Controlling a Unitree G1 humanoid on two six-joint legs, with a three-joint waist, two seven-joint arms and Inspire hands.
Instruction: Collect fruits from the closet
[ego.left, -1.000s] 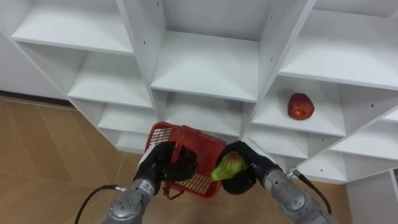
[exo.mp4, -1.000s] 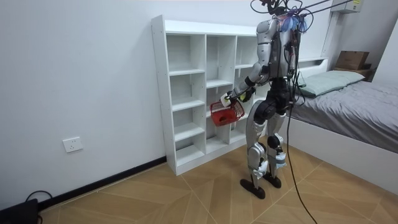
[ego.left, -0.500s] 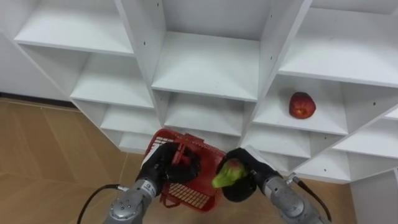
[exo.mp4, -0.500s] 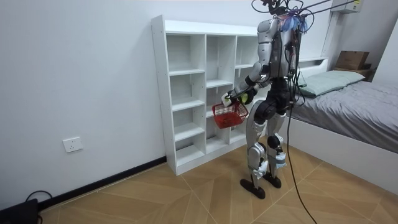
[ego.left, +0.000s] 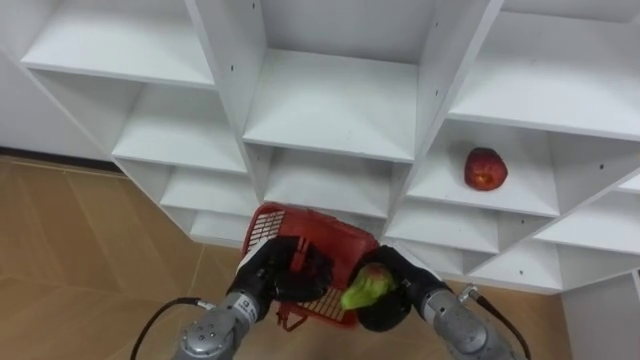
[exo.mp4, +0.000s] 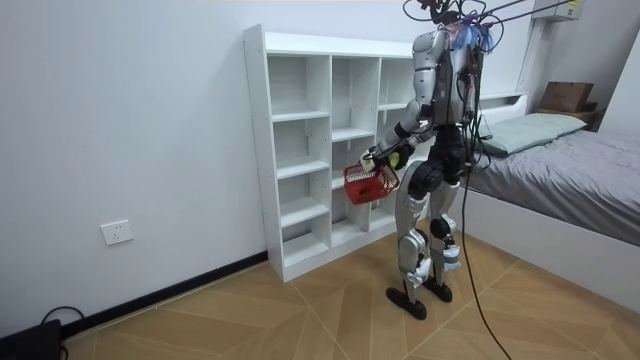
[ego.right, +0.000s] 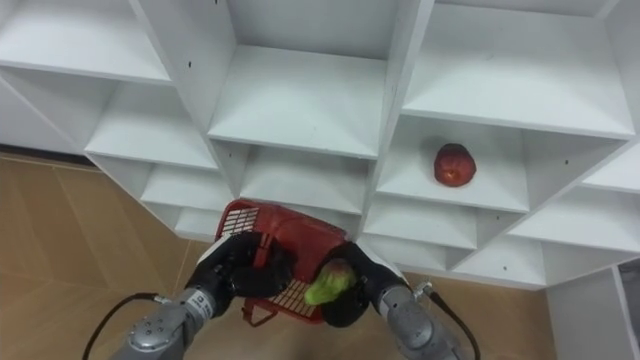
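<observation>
My left hand (ego.left: 278, 277) (ego.right: 240, 272) is shut on the handle of a red mesh basket (ego.left: 318, 236) (ego.right: 284, 228) (exo.mp4: 368, 182), held low in front of the white closet (ego.left: 335, 100) (exo.mp4: 300, 150). At the basket's right rim, my right hand (ego.left: 390, 290) (ego.right: 352, 288) is curled round a green fruit with a red blush (ego.left: 366, 285) (ego.right: 328, 284). A red apple (ego.left: 484, 169) (ego.right: 454, 165) lies on a shelf in the closet's right column, above and right of my right hand.
I stand facing the closet's shelves, the others bare. Wooden floor (ego.left: 90, 250) lies below at the left. In the room view a bed (exo.mp4: 560, 160) stands at the right, behind me, and a wall socket (exo.mp4: 117, 232) at the left.
The basket has swung and tilted, its open side turned more toward the right hand. The right hand with the green fruit has moved slightly closer to the basket's rim.
</observation>
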